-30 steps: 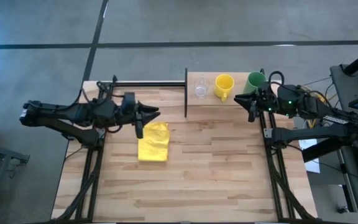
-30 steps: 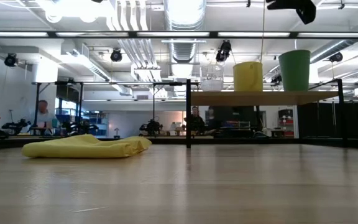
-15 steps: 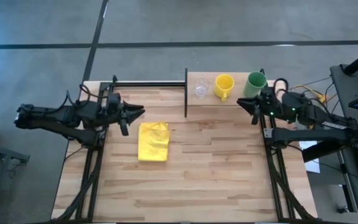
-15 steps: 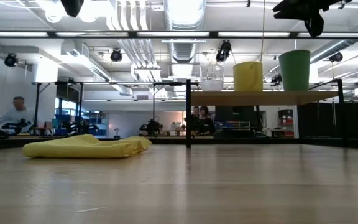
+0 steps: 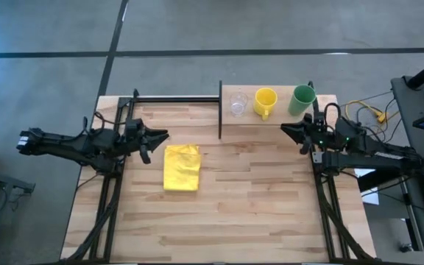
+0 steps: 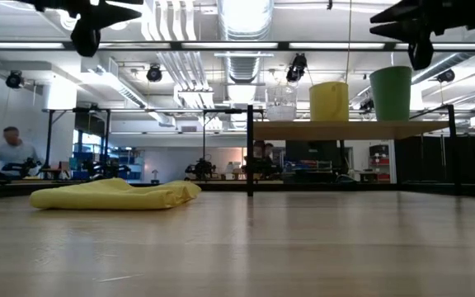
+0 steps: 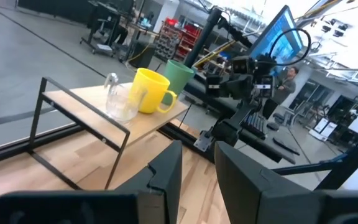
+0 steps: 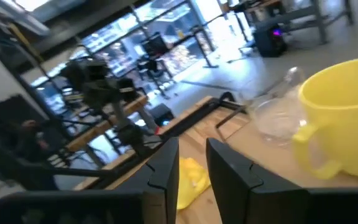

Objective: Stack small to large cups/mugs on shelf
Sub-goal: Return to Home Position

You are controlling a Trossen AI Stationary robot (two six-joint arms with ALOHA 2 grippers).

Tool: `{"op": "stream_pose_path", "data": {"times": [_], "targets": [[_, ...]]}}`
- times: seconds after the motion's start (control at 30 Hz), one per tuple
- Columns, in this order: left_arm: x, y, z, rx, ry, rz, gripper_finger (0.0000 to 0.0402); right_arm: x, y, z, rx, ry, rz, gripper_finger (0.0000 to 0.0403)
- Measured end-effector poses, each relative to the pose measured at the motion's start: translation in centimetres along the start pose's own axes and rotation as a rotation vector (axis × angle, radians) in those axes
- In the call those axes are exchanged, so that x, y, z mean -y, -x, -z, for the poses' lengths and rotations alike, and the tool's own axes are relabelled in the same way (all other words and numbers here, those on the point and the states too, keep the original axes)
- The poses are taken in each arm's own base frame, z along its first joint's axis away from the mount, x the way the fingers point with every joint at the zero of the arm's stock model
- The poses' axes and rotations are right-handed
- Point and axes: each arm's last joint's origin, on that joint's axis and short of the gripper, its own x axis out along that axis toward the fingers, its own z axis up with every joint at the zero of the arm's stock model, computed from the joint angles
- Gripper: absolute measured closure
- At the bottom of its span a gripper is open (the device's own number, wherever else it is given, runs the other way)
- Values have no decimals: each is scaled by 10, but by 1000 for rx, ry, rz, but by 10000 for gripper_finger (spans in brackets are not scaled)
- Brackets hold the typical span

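Up on shelf (image 5: 271, 129): glass cup (image 5: 238, 103), yellow mug (image 5: 265, 101), green cup (image 5: 301, 99) stood left to right.
Left gripper (image 5: 160, 136): hung left of cloth (image 5: 181, 168), fingers parted, empty.
Right gripper (image 5: 289, 129): at shelf's near edge, fingers parted, empty.

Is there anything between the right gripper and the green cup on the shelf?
Nothing visible does. The right gripper hangs just in front of the shelf, near the green cup, which stands at its right end beside the yellow mug; only open air lies between them.
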Motion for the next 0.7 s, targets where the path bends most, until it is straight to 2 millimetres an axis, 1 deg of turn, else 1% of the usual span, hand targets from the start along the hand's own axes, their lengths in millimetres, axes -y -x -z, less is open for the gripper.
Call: {"op": "stream_pose_path", "data": {"times": [0.13,0.2,0.33,0.47,0.6,0.7], "targets": [[-6,9,2,21,1,10,320,6,-2,13,-14,-8,-17,331],[-8,12,2,30,-13,14,320,8,-1,16,-15,-11,-17,332],[-15,26,1,25,-34,12,320,8,3,15,6,-15,-28,331],[-23,36,4,-10,-6,-7,320,8,12,11,53,-15,-54,325],[-26,43,-1,39,1,-20,320,9,24,9,88,-10,-71,321],[-27,47,-4,68,-22,-28,320,12,31,12,71,-15,-58,321]]}}
